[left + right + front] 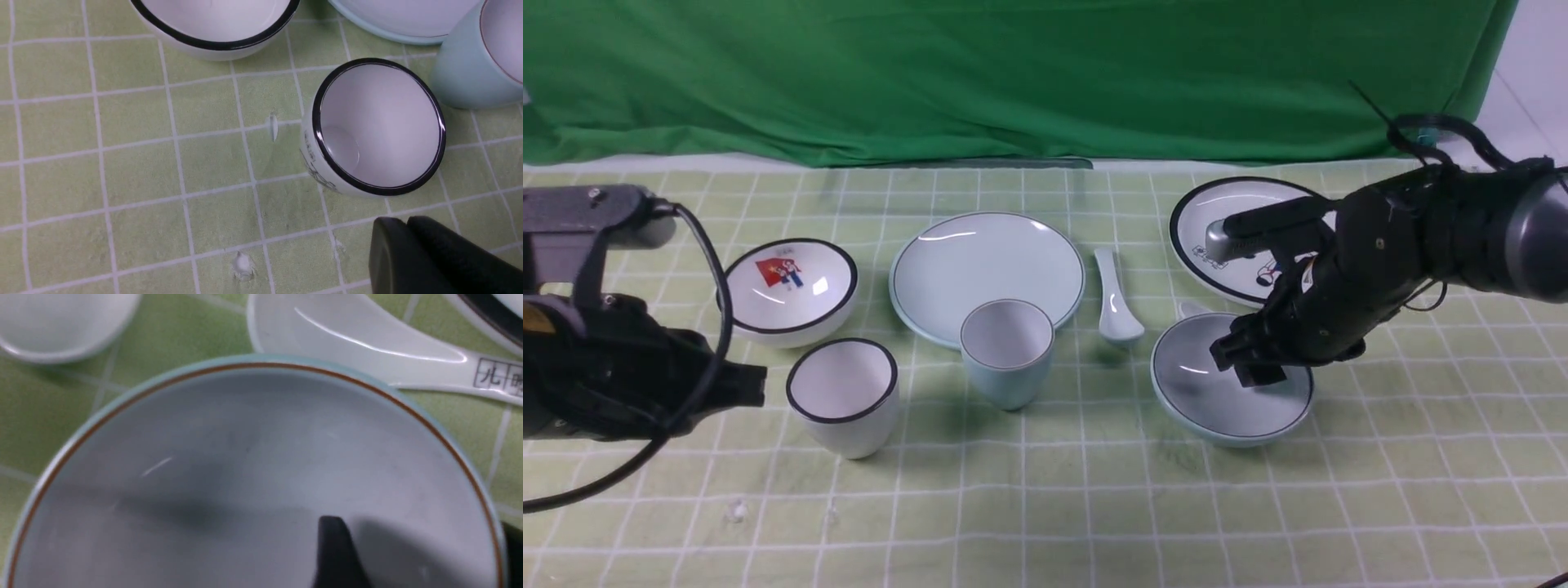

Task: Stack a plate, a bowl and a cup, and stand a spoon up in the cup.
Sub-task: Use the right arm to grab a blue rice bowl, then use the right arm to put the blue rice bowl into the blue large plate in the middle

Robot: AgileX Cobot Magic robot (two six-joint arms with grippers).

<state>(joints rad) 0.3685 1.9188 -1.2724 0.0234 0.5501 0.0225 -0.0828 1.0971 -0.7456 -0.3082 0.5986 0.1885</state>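
The pale blue plate lies mid-table, with the pale blue cup upright at its near edge. Just right of the plate lies the plain spoon. Further right sits the pale blue bowl, seen close up in the right wrist view. My right gripper is open and straddles the bowl's rim: one finger is inside, the other outside. My left gripper is shut and empty, high over the cloth beside the white cup.
A white black-rimmed bowl, a white black-rimmed cup and a cartoon plate share the checked cloth. A white spoon with characters lies just behind the pale blue bowl. A green curtain closes the back.
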